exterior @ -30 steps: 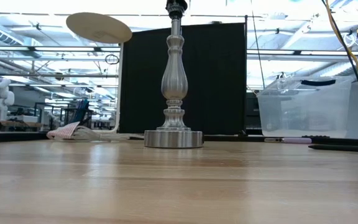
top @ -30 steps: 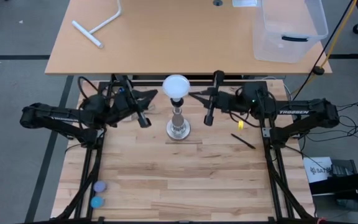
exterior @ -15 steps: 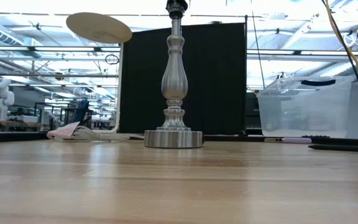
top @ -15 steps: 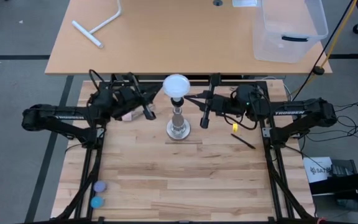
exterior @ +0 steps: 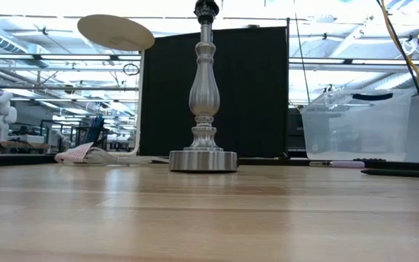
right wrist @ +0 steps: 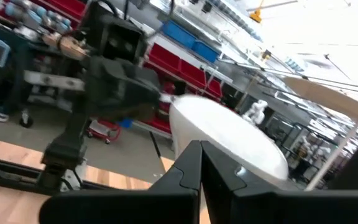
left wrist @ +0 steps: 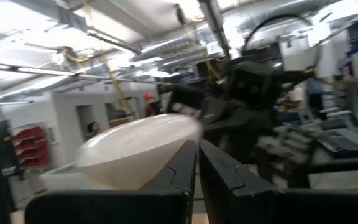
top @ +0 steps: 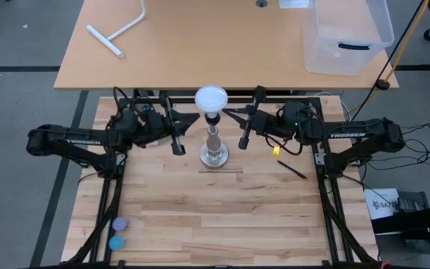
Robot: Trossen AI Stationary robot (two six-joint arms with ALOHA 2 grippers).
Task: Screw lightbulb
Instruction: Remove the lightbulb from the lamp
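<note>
Both grippers, left (top: 176,142) and right (top: 243,139), closed and empty beside your lightbulb (top: 211,100), already atop the lamp post (top: 213,146); seating unconfirmed.

1 lightbulb (top: 211,99), 1 lamp post (top: 213,149), 2 discs (top: 118,232), 1 bin (top: 347,33).

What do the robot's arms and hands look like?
Both arms are black with jointed tube segments and white lettering on the side. Black cables loop around them. The left hand and right hand each have two slim dark fingers. A little green light glows on the right arm.
</note>
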